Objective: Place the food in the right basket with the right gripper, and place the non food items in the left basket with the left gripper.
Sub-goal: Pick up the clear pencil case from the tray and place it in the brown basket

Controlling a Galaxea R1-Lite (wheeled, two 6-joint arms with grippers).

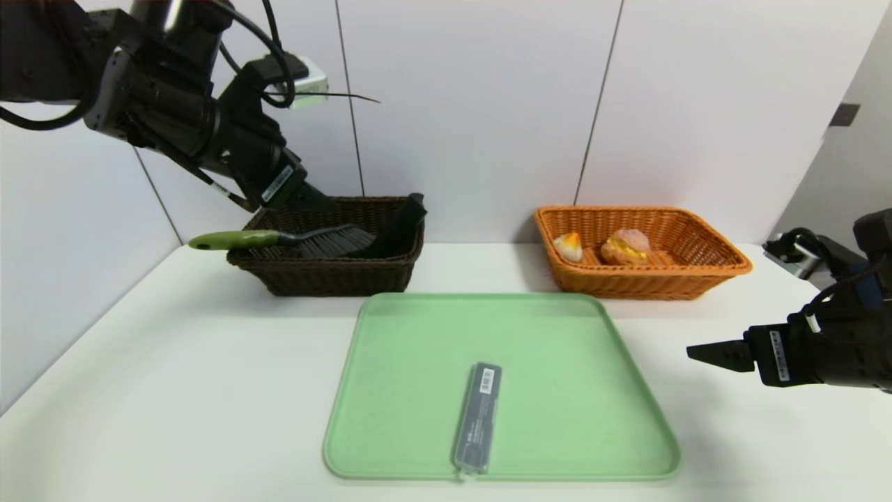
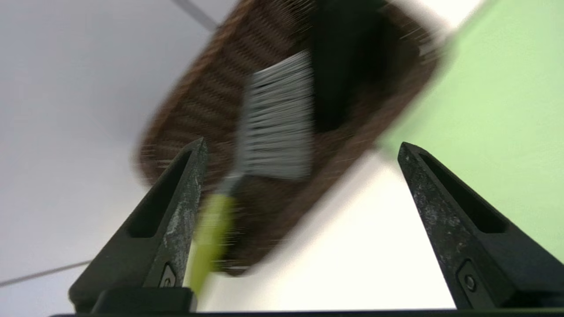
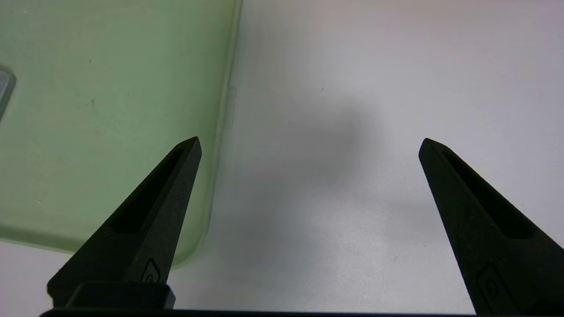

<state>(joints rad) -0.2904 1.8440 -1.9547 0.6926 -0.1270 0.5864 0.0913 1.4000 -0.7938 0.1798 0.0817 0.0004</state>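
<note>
The grey case [image 1: 477, 417] lies on the tray [image 1: 390, 335], while the left hand [image 2: 304, 149] hangs spread wide over the brush [image 1: 293, 240].

Two woven wicker baskets are seen on a smooth, matt white table [image 1: 174, 390]: the dark brown basket [image 1: 327, 275] with a tight, ribbed weave, and the orange basket [image 1: 648, 275] in a slightly glossy plaited finish. A brush [image 1: 293, 240] with stiff grey bristles and a smooth green plastic handle is laid across the dark basket's rim, beside a soft, matt black pouch [image 1: 404, 223] that looks like cloth. A pale green plastic tray [image 1: 557, 362], smooth with a satin sheen and faint specks, is shown carrying a slim translucent grey plastic case [image 1: 477, 415] with a printed barcode label. The left gripper's fingers [image 2: 176, 211] are seen in matt black plastic, scuffed grey along the inner edges.
</note>
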